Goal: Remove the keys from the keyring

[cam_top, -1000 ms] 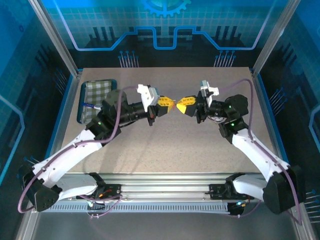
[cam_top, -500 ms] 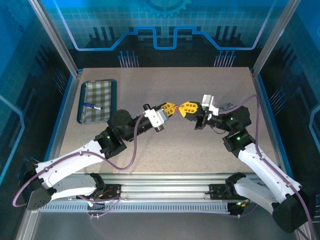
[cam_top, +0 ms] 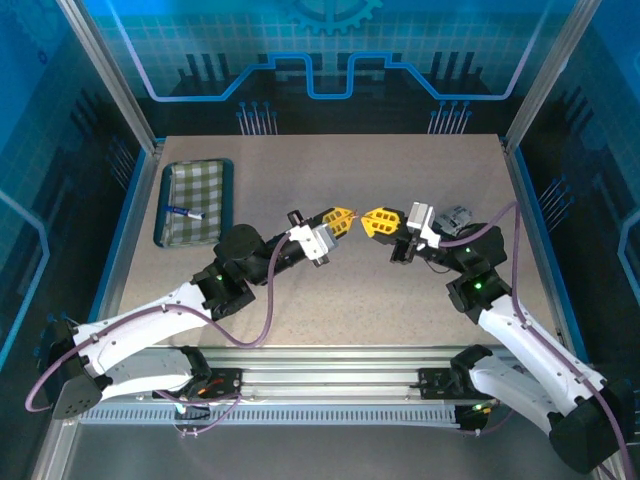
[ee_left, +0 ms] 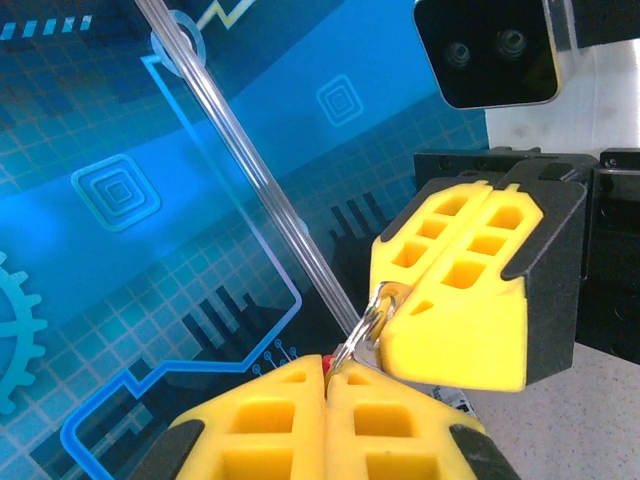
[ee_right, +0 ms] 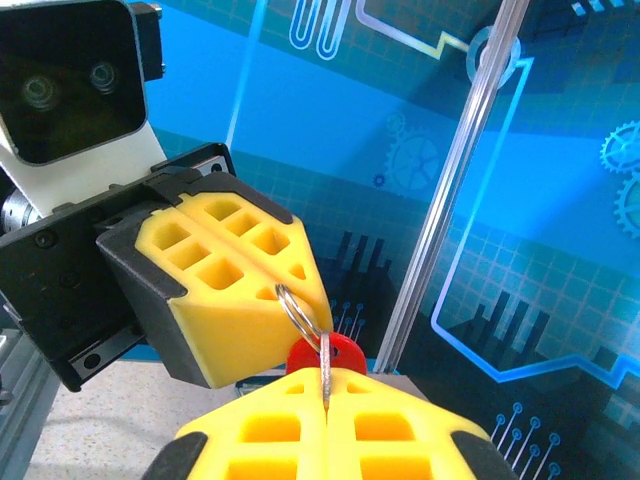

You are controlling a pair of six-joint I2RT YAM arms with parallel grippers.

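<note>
Between tips: key [ee_right: 325,368] in clamped right pincer [cam_top: 367,219], silver keyring [ee_right: 343,350] in clamped left pincer [cam_top: 349,217].

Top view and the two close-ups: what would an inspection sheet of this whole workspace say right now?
Surface: speckled grey table.
Job's things: key pinched in the right tool; silver keyring at the tip of the left tool; both held in the air.
Clutter: pen lying in a checked tray, far left.
Tools: both shut, tips nearly meeting.
Cables: purple cable looping along each arm.
Surroundings: blue patterned walls, metal frame.
</note>
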